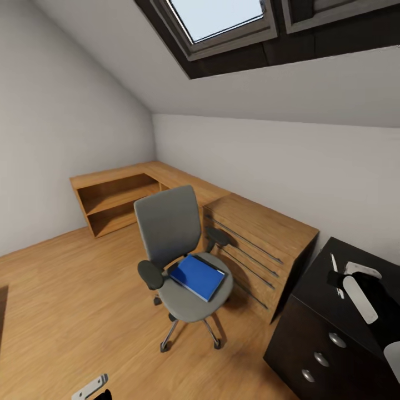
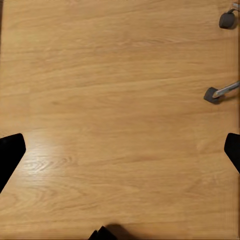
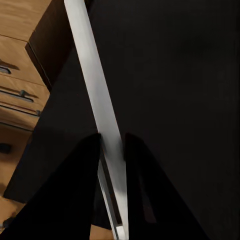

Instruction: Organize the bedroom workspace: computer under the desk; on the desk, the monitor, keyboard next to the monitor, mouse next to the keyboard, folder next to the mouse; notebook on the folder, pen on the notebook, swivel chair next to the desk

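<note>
Floorboards point(image 1: 72, 311) of pale wood fill much of the lower part of what we see from the head, under a sloping white ceiling with a skylight point(image 1: 222, 16). On them, mid-room, stands the chair point(image 1: 166, 222), grey back upright, black armrests out to the sides. The folder point(image 1: 197, 276) lies flat on its seat, bright blue and turned at an angle. Just behind the chair is a wooden chest point(image 1: 261, 233) with long thin handles, and a low wooden shelf unit point(image 1: 116, 194) runs on from it into the far corner.

To the right of the chest, and close against it, we see the desk point(image 1: 311, 339), glossy black, with round silver knobs on its drawer fronts. Over its top, near the end by the chest, is the pen point(image 1: 334, 261), a slim white stick.

In the right wrist view the right gripper point(image 3: 111, 145) has its two black fingers pressed against either side of the pen point(image 3: 92, 65), clamped on it about midway along. The stick's clip shows alongside it, but we cannot tell whether the pen rests on the desk top or hangs just clear. The chest point(image 3: 20, 45) shows past the desk's edge.

The left gripper point(image 2: 120, 150) is spread wide, fingertips at opposite edges of its view, grasping nothing. It points down at bare floor point(image 2: 120, 75), with two chair castors point(image 2: 227, 20) off to one side.
</note>
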Motion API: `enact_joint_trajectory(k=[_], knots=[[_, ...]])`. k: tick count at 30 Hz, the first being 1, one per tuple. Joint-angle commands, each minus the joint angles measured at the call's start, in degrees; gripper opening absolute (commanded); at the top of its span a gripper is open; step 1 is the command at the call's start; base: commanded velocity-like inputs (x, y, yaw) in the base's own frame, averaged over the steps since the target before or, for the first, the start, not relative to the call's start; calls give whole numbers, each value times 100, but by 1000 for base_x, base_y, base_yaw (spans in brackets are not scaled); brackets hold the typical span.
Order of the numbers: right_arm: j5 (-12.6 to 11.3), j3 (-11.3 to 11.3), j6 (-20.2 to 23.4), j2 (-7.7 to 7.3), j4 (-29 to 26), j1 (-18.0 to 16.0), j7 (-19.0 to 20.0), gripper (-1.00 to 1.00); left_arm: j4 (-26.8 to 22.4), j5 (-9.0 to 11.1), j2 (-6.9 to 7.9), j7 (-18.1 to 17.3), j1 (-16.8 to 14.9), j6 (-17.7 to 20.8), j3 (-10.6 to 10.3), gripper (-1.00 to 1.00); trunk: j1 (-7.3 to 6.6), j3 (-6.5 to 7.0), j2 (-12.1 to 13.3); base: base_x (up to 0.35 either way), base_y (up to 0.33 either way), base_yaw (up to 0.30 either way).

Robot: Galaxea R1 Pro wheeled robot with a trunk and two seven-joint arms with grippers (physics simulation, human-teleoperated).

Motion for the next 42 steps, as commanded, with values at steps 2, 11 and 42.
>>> enact_joint_trajectory(k=[2,11,42], knots=[[-58,6,-15,-2,46,-5,-49,-100,-6,54,12,33,-7,-51,-25,100,0,-7,-5,0,-88,0],[-37,8,-96,-2,269,-27,-36,-100,-44,70,17,42,-7,-64,-2,100,0,-7,-5,0,-25,0],[583,48,-930,15,1909,-630,895,-100,-292,111,18,44,-7,-59,-2,100,0,-7,-5,0,0,0]])
